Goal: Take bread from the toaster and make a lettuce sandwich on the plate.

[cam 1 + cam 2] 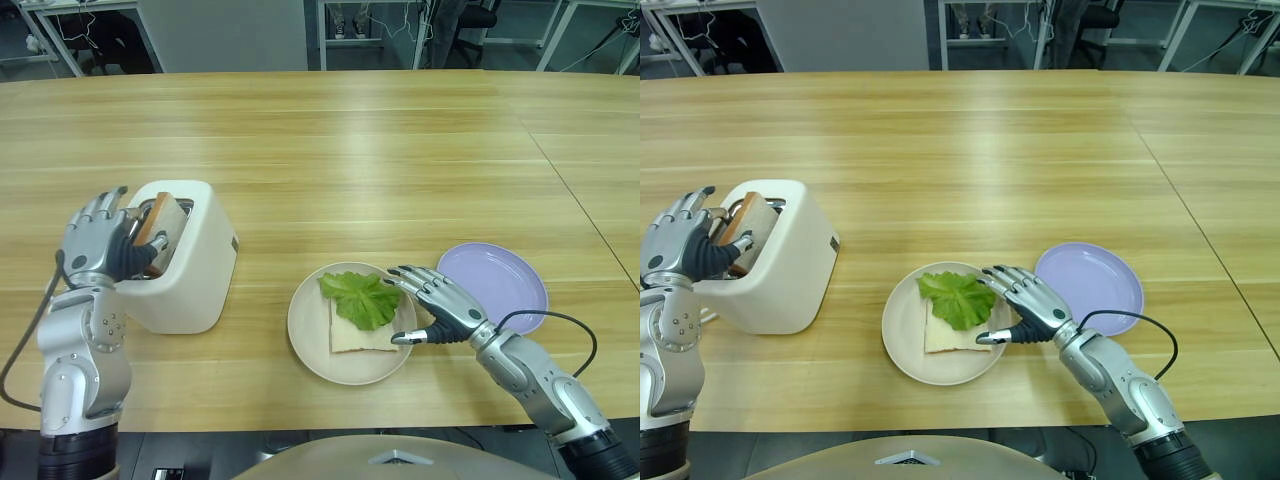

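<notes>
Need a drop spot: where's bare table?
Free: far half of the table, behind the toaster; the strip between toaster and cream plate; the purple plate. Crowded: cream plate with bread, lettuce, right hand over it; left hand grips the toaster's slice.

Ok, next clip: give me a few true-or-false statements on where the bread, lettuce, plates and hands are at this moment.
1. A green lettuce leaf lies on a slice of white bread on the round cream plate. True.
2. The round lilac plate sits left of the white toaster. False: it sits to the right of the cream plate, far from the toaster.
3. The left hand has its fingers closed on a browned slice standing in the toaster's slot. True.
4. The right hand holds a second slice over the lettuce. False: it holds nothing and is at the cream plate's right rim, beside the leaf, which is uncovered.
</notes>
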Controlling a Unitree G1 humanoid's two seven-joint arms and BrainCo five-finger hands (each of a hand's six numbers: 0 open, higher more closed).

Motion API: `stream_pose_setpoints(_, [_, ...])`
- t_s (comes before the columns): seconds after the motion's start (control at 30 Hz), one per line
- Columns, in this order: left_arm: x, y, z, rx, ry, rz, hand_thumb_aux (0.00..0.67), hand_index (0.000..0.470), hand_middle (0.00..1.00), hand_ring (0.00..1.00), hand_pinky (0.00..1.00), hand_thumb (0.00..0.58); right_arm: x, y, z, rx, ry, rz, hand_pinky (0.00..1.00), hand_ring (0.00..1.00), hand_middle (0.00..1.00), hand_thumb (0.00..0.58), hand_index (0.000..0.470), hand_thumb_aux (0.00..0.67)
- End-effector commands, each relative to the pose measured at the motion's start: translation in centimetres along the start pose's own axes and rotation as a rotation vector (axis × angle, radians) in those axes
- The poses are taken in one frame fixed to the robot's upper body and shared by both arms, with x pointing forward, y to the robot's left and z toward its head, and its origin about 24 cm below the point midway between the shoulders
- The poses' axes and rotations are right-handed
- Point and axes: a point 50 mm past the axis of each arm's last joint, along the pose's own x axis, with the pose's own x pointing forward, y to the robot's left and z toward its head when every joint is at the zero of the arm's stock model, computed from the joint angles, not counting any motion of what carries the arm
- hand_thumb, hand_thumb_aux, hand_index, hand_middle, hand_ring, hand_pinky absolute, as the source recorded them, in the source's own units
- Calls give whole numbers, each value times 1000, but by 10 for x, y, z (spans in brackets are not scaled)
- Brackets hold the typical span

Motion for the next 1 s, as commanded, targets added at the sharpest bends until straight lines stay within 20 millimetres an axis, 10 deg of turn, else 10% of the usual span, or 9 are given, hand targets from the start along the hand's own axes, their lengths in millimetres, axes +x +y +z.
stream_pose_setpoints(0.03, [0, -6, 2, -113, -22, -4, 670, 460, 1000, 1000, 1000, 580, 0, 5, -5, -49, 13, 27, 0, 0, 0, 0, 0, 0])
stream_pose_setpoints(0.3, [-4, 8, 5, -341, -59, 102, 670, 460, 1000, 1000, 1000, 580, 23, 23, -3, -180, -27, 59, 0, 0, 0, 0, 0, 0])
stream_pose_setpoints(0.33, [-5, 12, 5, -361, -63, 119, 670, 460, 1000, 1000, 1000, 580, 26, 24, -2, -191, -32, 57, 0, 0, 0, 140, 60, 87])
stream_pose_setpoints(0.37, [-5, 17, 5, -370, -70, 142, 670, 460, 1000, 1000, 1000, 580, 30, 26, -2, -204, -37, 56, 0, 0, 0, 438, 233, 339])
stream_pose_setpoints(0.43, [-7, 24, 4, -379, -80, 173, 670, 460, 1000, 1000, 1000, 580, 36, 30, -1, -224, -47, 55, 0, 0, 0, 514, 305, 444])
stream_pose_setpoints(0.47, [-7, 27, 5, -384, -87, 188, 670, 460, 1000, 1000, 1000, 580, 38, 33, 0, -234, -52, 58, 0, 0, 0, 580, 460, 670])
stream_pose_setpoints(1.0, [-21, 67, 11, -362, -154, 302, 670, 460, 1000, 1000, 1000, 580, 34, 13, 24, -282, -175, -74, 0, 0, 0, 580, 460, 670])
